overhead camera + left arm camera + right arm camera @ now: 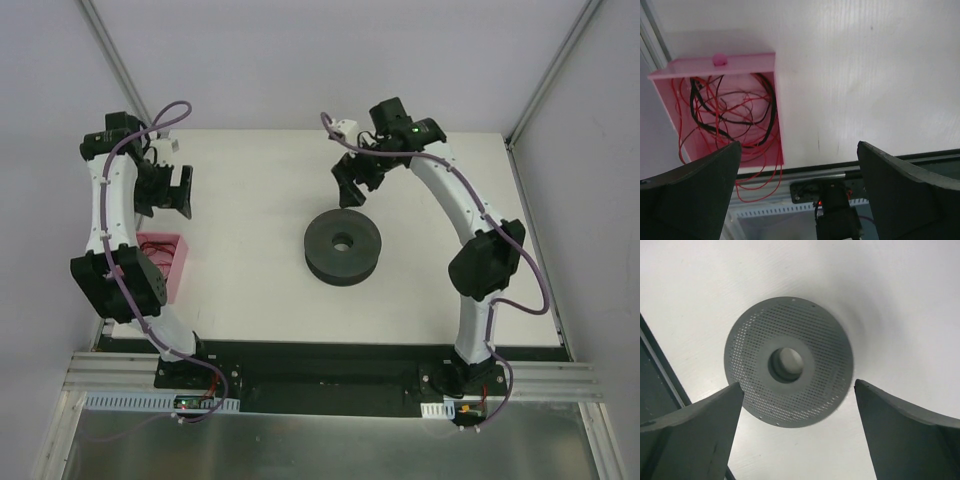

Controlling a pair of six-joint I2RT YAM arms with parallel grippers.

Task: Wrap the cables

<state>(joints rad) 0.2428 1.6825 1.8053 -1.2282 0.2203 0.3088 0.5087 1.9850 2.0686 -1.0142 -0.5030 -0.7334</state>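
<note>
Aloft, left claw (172, 192) gapes toward cables (725, 107), right claw (352, 185) toward spool (810, 330).

The near corner of the pink box (742, 64) and some loops of the red cables (725, 112) lie hidden behind one of the left arm's fingers (695, 195), which the wrist view's bottom edge cuts off.
</note>
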